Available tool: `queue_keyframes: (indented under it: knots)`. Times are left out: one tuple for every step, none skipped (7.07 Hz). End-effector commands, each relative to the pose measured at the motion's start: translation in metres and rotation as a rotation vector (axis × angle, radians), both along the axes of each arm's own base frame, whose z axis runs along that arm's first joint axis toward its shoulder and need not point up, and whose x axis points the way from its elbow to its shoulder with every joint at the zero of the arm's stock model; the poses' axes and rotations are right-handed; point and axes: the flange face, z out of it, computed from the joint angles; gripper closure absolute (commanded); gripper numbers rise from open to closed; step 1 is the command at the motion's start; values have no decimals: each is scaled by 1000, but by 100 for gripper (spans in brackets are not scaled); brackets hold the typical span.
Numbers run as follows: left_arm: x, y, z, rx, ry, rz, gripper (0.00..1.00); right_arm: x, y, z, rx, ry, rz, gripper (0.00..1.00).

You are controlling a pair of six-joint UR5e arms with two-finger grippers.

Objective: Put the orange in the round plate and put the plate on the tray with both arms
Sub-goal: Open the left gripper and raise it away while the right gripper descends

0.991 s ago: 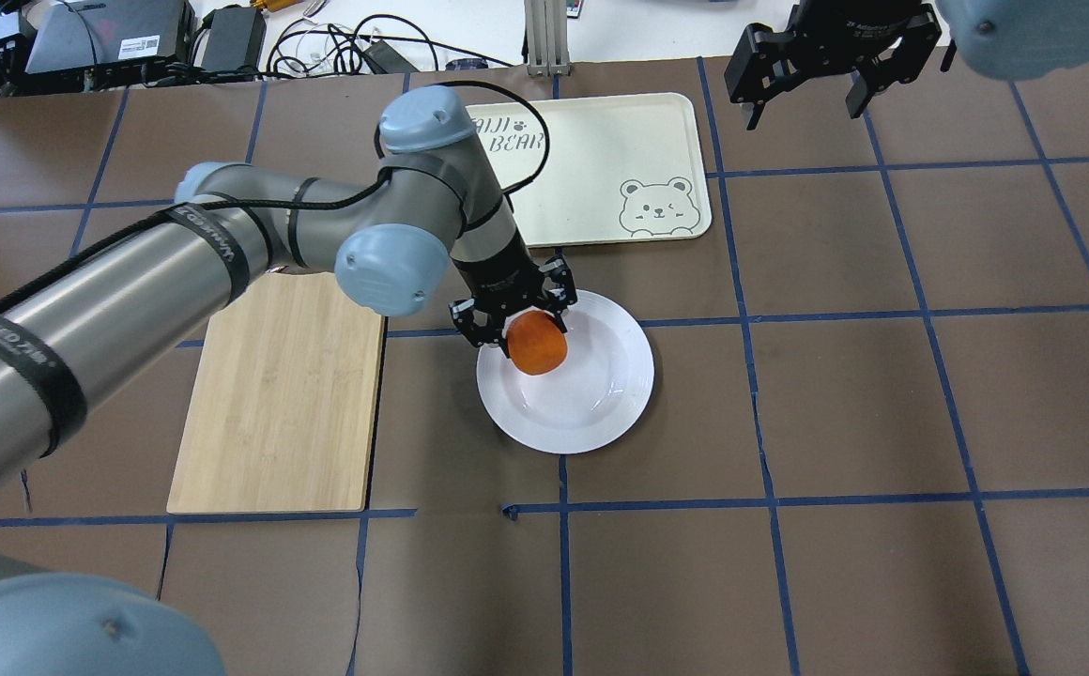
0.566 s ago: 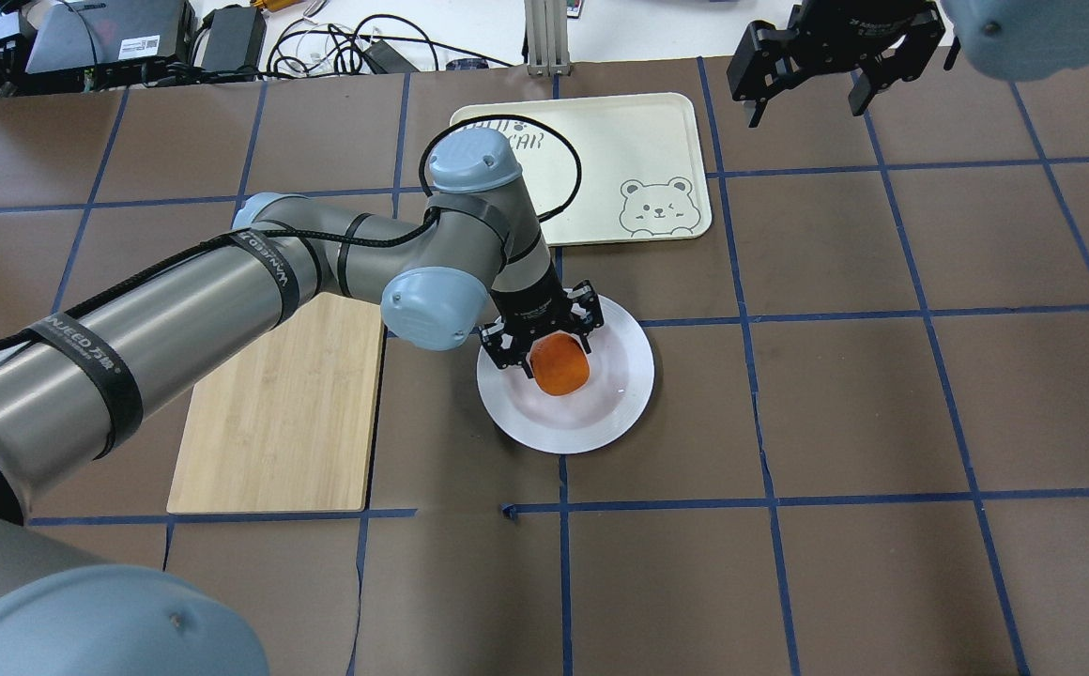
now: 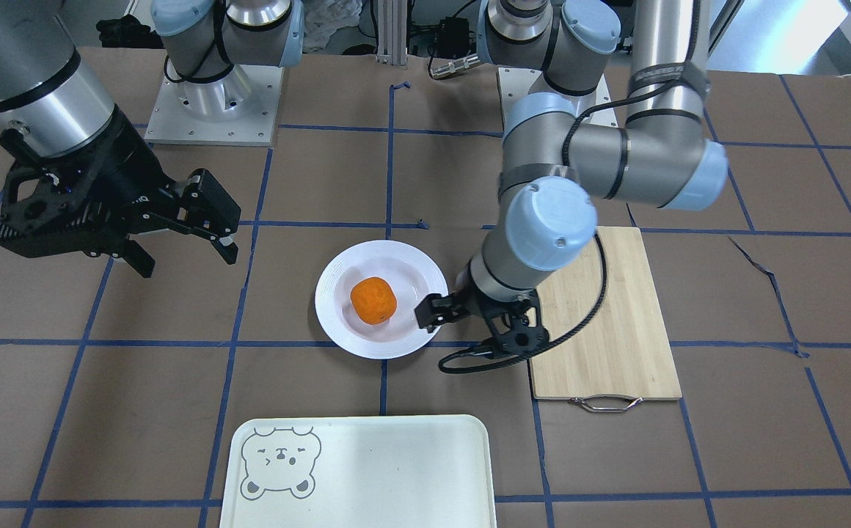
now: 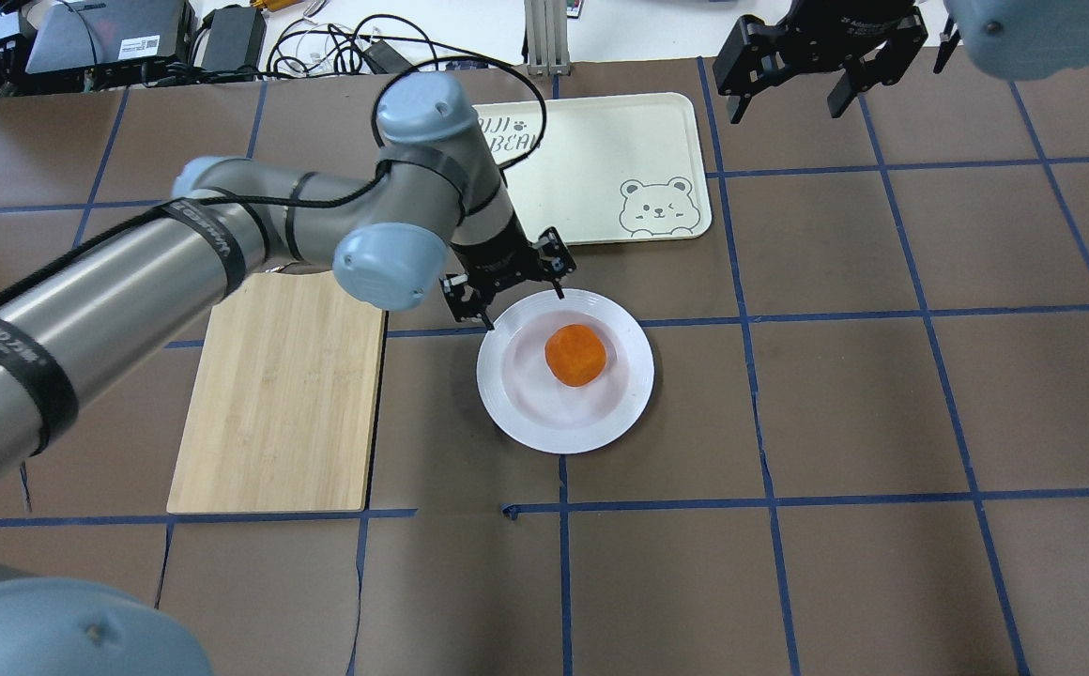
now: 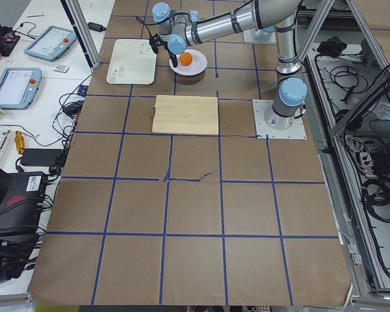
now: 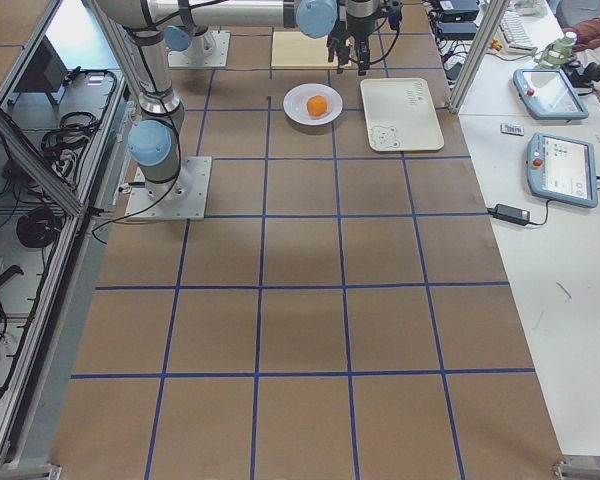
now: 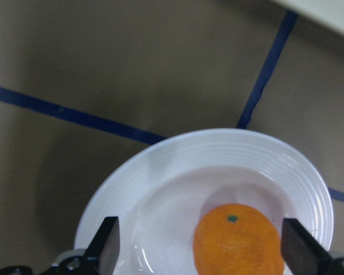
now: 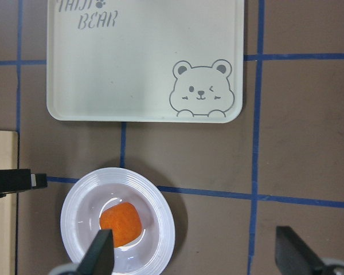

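The orange (image 4: 575,355) sits in the plate (image 4: 629,394); left pincer (image 4: 518,302) and right pincer (image 4: 782,99) are wide; pinch opposite rims, lift level, carry to the tray (image 4: 601,141).

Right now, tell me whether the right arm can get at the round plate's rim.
Probably yes. The right gripper hangs open, with only bare table between it and its side of the round plate. The left gripper, open, is at the opposite rim, and the orange sits in the centre.

Bright, even overhead light, soft shadows; the round plate (image 7: 218,150) looks slightly blurred up close.
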Motion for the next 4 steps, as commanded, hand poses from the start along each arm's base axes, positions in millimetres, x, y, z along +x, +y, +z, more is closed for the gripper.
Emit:
queue_keyframes:
  knots:
    - [54,1,76,-91,-32,-73,0,-3,-8,-78,49,-106,-16,2]
    - [53,19,128,-176,-33,-76,0,1,5,-129,8,-143,-11,1]
    - [50,43,169,-237,-36,-83,0,5,29,-175,-13,-150,-6,1]
    - [46,62,199,-297,-64,-102,0,13,49,-209,-40,-212,-6,0]
